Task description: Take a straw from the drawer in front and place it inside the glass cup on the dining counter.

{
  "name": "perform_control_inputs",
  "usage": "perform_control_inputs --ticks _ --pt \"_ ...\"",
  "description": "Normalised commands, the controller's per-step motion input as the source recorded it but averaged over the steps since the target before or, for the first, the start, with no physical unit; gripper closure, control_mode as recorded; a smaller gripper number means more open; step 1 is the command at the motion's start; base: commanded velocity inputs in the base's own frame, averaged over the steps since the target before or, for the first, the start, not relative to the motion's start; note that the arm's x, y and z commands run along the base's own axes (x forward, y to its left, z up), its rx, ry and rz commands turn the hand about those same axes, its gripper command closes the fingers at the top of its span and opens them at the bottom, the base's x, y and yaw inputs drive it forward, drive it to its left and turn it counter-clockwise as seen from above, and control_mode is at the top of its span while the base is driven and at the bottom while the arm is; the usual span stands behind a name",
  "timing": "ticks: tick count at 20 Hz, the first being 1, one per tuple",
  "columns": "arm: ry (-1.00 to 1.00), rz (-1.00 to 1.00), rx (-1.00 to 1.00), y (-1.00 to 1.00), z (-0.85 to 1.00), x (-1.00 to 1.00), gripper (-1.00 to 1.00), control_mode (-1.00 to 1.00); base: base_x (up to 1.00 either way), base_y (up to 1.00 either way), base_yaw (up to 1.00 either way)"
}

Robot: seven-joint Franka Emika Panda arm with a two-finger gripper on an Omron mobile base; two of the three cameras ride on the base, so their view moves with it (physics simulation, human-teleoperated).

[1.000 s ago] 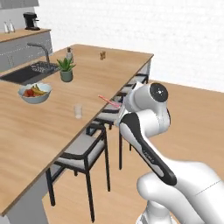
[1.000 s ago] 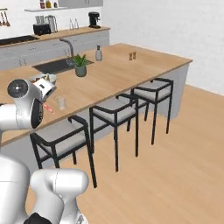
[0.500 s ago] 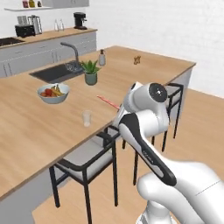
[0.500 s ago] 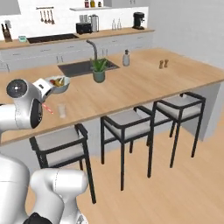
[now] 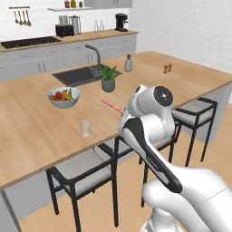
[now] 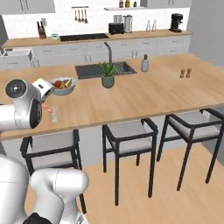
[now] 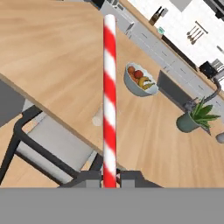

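My gripper (image 7: 109,178) is shut on the base of the red-and-white striped straw (image 7: 109,87), which points away from the hand over the dining counter (image 7: 52,52). In the left base view the straw (image 5: 111,105) juts out from behind my arm, above the wood top. The small clear glass cup (image 5: 85,128) stands near the counter's front edge, below and left of the straw's tip. From the right base the glass cup (image 6: 54,114) sits just right of the straw (image 6: 47,108). Along the hand, the glass cup (image 7: 97,118) lies partly behind the straw. The drawer is open, at the far left of the right base view.
A grey fruit bowl (image 5: 63,96), a potted plant (image 5: 108,79) and a dark sink (image 5: 84,74) sit farther back on the counter. Black stools (image 6: 127,133) stand under its front edge. A soap bottle (image 6: 145,64) and two shakers (image 6: 184,73) are to the right.
The base has moved, so the whole scene has shifted; the counter now lies squarely ahead. The straw stays in the shut gripper, held the same way.
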Motion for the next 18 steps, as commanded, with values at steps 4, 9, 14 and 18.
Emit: perform_control_inputs --ticks 4,9,14,18 --pt "0.0 0.0 0.0 0.0 0.0 0.0 1.0 1.0 0.34 -0.61 0.45" --pt "0.0 0.0 0.0 0.0 0.0 0.0 1.0 1.0 0.34 -0.49 0.42" --pt "0.0 0.0 0.0 0.0 0.0 0.0 1.0 1.0 0.66 -0.04 0.37" --pt "0.0 0.0 0.0 0.0 0.0 0.0 1.0 1.0 0.67 0.0 0.28"
